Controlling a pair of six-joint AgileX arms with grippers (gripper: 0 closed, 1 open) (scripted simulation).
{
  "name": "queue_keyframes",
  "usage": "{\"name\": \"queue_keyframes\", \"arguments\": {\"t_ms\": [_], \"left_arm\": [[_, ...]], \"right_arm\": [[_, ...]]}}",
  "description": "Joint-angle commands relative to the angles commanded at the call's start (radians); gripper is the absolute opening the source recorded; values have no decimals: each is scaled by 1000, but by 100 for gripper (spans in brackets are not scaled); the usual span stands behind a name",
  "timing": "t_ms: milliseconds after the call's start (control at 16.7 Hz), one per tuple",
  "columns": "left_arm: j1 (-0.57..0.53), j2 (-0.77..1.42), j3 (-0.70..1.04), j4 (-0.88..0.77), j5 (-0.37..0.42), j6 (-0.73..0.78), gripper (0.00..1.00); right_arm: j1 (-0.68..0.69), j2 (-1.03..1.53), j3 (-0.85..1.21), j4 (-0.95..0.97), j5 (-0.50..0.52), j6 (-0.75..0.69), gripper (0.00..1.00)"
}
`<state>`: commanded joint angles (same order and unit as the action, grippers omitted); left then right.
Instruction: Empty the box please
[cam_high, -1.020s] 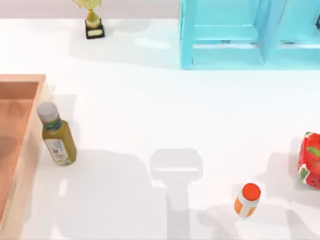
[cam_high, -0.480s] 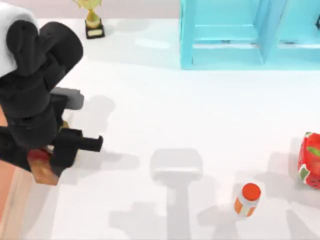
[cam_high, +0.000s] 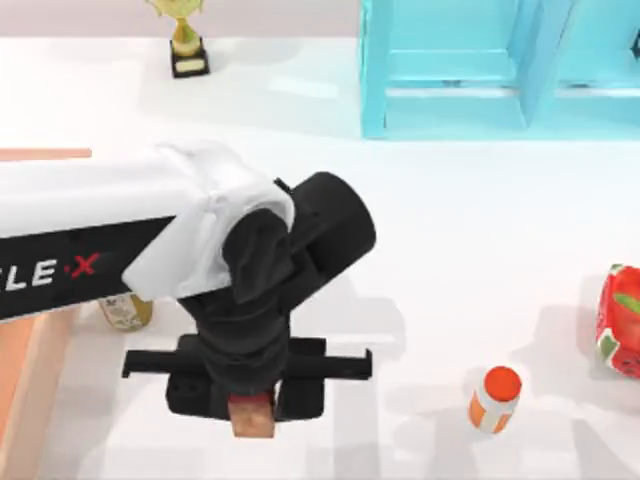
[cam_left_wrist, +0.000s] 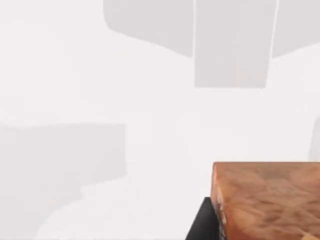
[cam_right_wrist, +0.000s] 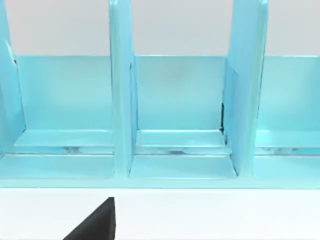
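The box (cam_high: 35, 360) is a salmon-orange bin at the table's left edge, partly covered by my left arm. My left gripper (cam_high: 250, 400) hangs over the white table right of the box, near the front middle, shut on a small reddish-brown block (cam_high: 253, 420). In the left wrist view the block (cam_left_wrist: 270, 200) sits beside a black finger (cam_left_wrist: 202, 222), above bare table. An olive-green bottle (cam_high: 125, 312) next to the box's wall peeks out under the arm. In the right wrist view a black part of my right gripper (cam_right_wrist: 95, 222) faces the shelf.
A turquoise shelf unit (cam_high: 470, 70) stands at the back right, and its compartments (cam_right_wrist: 177, 115) appear in the right wrist view. A small orange-capped bottle (cam_high: 495, 398) stands at the front right, a red strawberry carton (cam_high: 620, 320) at the right edge, a gold trophy (cam_high: 185, 40) at the back.
My left arm has swung from over the box rightward to the table's front middle, carrying the brown block. It now covers most of the olive bottle.
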<state>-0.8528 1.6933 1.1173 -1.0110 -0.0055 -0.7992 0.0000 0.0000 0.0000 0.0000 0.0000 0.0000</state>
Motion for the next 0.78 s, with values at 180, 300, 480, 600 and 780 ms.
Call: {"name": "queue_keyframes", "arguments": {"t_ms": [180,300,480,600,780], "left_arm": [[-23,24,-7,47,4,-47,0],[-23,24,-7,47,4,-47,0],[-19,22,-7,48,4,-45,0],[-19,37,-28,78,3,-44,0],[-20,68,-71,162,3,-44,0]], "right_arm": [[0,0,0,0,0,0,100],[0,0,0,0,0,0,100],[0,0,0,0,0,0,100],[0,0,0,0,0,0,100],[0,0,0,0,0,0,100]]}}
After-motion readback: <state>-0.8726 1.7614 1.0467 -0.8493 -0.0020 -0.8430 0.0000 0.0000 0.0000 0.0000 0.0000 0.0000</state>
